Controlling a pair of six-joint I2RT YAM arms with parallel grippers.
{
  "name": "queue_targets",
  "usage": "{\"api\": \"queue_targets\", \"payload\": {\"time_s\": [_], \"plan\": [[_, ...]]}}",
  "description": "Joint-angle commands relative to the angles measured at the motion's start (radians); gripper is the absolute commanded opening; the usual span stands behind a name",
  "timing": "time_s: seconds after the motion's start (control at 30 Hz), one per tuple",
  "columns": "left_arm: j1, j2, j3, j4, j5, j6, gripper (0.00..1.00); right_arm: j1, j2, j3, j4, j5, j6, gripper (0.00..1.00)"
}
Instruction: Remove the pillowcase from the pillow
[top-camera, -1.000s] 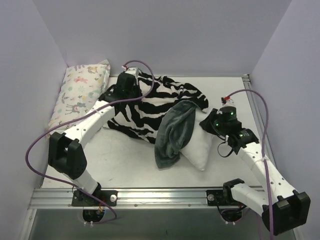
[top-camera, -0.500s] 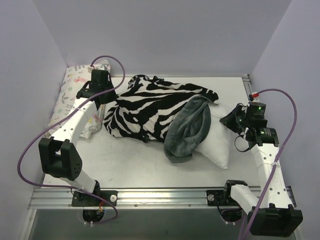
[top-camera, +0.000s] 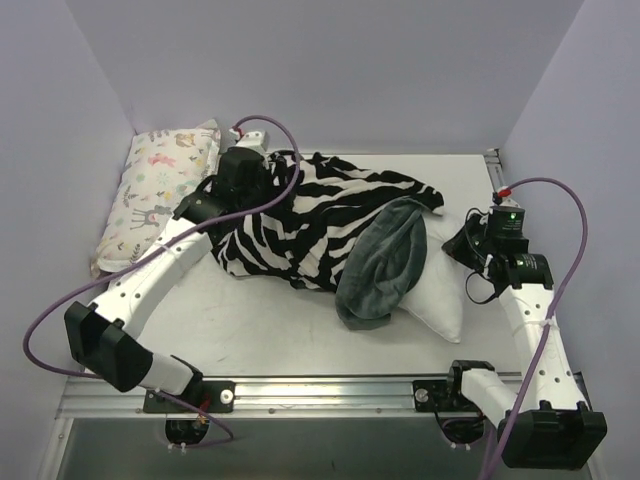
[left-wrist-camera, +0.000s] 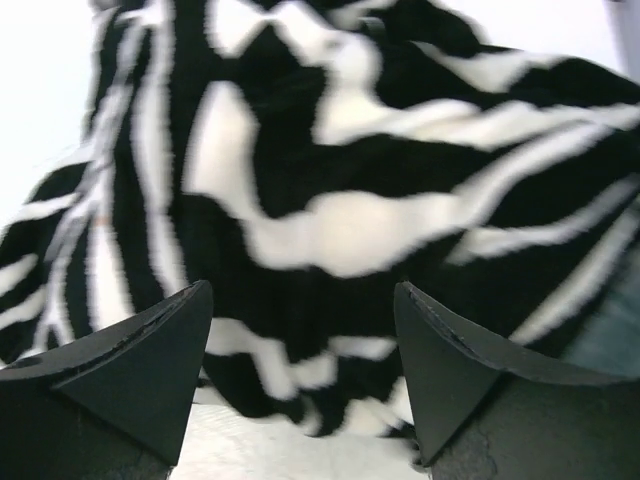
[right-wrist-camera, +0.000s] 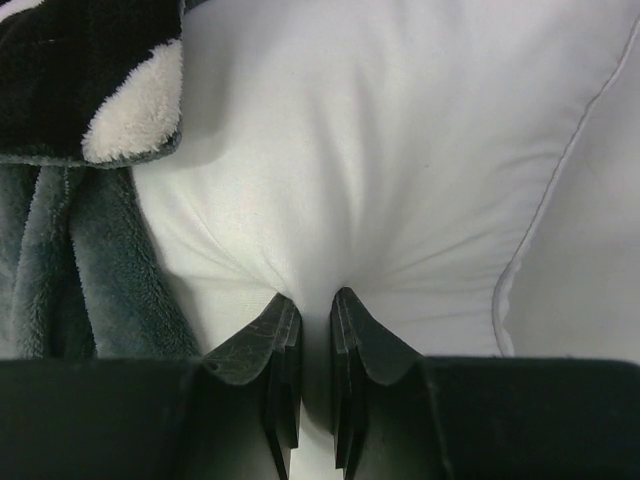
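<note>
From above, we see only the right end of the pillow (top-camera: 440, 295); the remainder is hidden under the pillowcase (top-camera: 320, 215). The left claw (left-wrist-camera: 302, 295) is in sight there over the striped pillowcase, and in its wrist view the stripes are blurred and run off every edge. The right claw (right-wrist-camera: 308, 300) is too small from above to judge; its wrist view cuts the pillow off at top and right.

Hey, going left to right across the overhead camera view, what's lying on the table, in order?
Small animal-print pillow, zebra-striped pillowcase, its turned-out grey inside, white pillow, right gripper pinching the pillow's right edge.
</note>
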Motion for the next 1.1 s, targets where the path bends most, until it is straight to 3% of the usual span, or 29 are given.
{"api": "queue_targets", "payload": {"time_s": [0.0,0.2,0.37,0.43,0.47,0.53,0.63,0.73,0.87,1.07], "plan": [[-0.124,-0.039,0.033,0.07,-0.059,-0.013,0.82,0.034,-0.022,0.007,0.046,0.055,-0.01,0.0],[-0.261,0.073,0.039,0.108,-0.073,-0.016,0.83,0.097,-0.016,0.03,0.045,0.089,0.001,0.0],[-0.272,0.162,0.056,0.102,-0.073,0.01,0.85,0.12,-0.008,0.052,0.038,0.103,0.001,0.0],[-0.259,0.183,0.068,0.073,-0.116,0.021,0.79,0.12,-0.005,0.06,0.034,0.103,-0.002,0.0],[-0.25,0.187,0.076,0.056,-0.13,0.021,0.71,0.122,-0.008,0.061,0.032,0.105,-0.002,0.0],[-0.215,0.182,0.076,0.051,-0.139,0.022,0.36,0.12,-0.011,0.07,0.028,0.112,-0.005,0.0],[-0.134,0.173,0.105,-0.004,-0.193,0.021,0.0,0.112,-0.008,0.086,0.014,0.129,-0.013,0.0],[-0.047,0.15,0.12,-0.037,-0.251,0.024,0.0,0.08,-0.016,0.092,0.003,0.122,-0.013,0.0],[0.172,0.099,0.099,-0.054,-0.294,0.015,0.0,-0.01,-0.019,0.109,-0.009,0.076,-0.014,0.0],[0.4,0.07,0.021,-0.05,-0.234,-0.039,0.0,-0.044,0.001,0.121,-0.012,0.052,-0.001,0.0]]}}
